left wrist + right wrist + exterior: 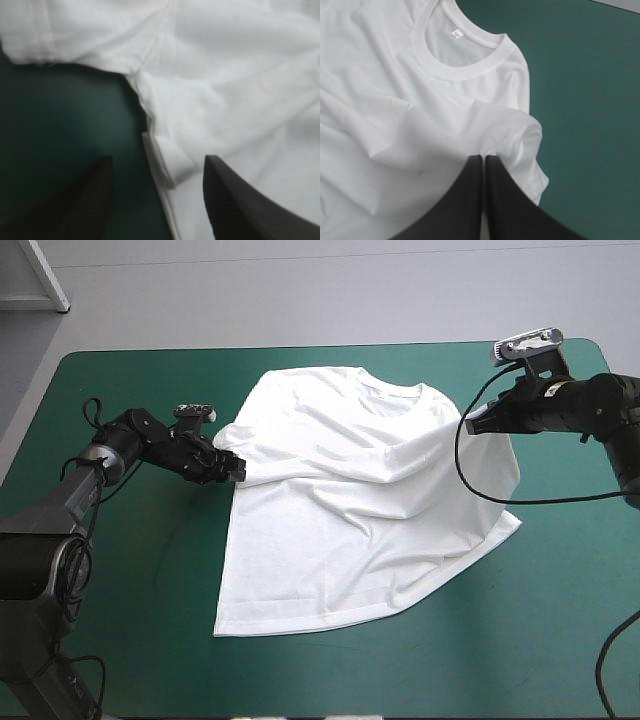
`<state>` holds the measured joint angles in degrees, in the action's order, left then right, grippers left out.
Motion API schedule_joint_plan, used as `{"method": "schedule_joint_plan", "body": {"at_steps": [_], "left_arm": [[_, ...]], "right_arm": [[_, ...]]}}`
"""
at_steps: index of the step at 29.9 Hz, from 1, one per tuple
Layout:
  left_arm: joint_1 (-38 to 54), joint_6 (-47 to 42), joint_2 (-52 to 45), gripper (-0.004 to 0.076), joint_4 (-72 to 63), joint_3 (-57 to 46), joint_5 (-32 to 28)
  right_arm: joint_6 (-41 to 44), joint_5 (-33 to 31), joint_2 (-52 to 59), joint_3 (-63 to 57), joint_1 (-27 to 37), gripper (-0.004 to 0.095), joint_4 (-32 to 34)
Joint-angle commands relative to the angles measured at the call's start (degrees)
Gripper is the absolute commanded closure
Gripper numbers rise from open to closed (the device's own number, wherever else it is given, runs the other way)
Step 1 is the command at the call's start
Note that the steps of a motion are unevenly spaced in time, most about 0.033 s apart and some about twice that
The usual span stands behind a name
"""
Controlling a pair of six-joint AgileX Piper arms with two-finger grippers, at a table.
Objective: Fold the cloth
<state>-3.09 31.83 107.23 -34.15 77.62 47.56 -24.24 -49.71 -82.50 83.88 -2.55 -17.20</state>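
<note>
Black fingers (pixel 470 200) of my right gripper (pixel 484 157) sit nearest, pressed into one arch with a bunch of white cloth pinched at the tip. That cloth is the right side of the T-shirt (pixel 350 500), raised off the table. Ahead of that gripper: round collar (pixel 465 57), one small neck label (pixel 455 33) inside it.

My left gripper (pixel 157 160) is spread wide, its fingers (pixel 92 200) well apart, nothing clamped. The shirt's side edge and underarm fold lie between them and just ahead; left sleeve (pixel 30 35) farther ahead, off to one side.

Surface: one table, teal-green cover (pixel 140 580), flat, showing on every side of the shirt.

Shirt lies between my two grippers, mostly spread, wrinkled across the chest, collar toward the far edge, hem toward the near edge.

Count: one T-shirt, two grippers, two fingers on each, one label.
</note>
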Motion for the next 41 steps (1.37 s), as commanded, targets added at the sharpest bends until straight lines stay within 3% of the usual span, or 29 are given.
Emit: {"method": "schedule_joint_plan", "body": {"at_steps": [1, 6, 9, 12, 13, 23, 41], "left_arm": [[-1.54, 1.53, -2.13, 0.0323, -3.22, 1.29, -2.63], [-4.13, 1.99, -0.67, 0.0338, -2.13, 1.29, -5.42], [-4.6, 1.76, -0.04, 0.0401, -2.13, 1.29, -6.2], [-4.6, 1.76, 0.08, 0.0608, -2.01, 1.29, -6.08], [-4.6, 1.76, -0.03, 0.071, -2.01, 1.29, -6.08], [-4.6, 1.96, -6.77, 0.0705, -1.42, 6.25, -4.24], [-4.6, -4.59, -25.47, 0.0705, 9.02, 28.35, 5.64]], "right_arm": [[-0.13, 3.2, 1.69, 1.63, -0.06, 0.0925, -0.69], [-0.13, 3.21, 1.69, 1.63, -0.06, 0.0925, -0.69], [-0.13, 3.01, 1.69, 1.63, -0.06, 0.0925, -0.69], [-0.4, 2.88, 1.69, 1.63, -0.06, 0.0925, -0.57], [-0.4, 2.88, 1.69, 1.63, -0.06, 0.0925, -0.46], [-1.2, 3.84, 3.92, 2.59, -0.06, 0.0925, -2.98], [-2.97, 1.25, 15.9, 12.39, -0.06, 0.0925, -2.44]]}}
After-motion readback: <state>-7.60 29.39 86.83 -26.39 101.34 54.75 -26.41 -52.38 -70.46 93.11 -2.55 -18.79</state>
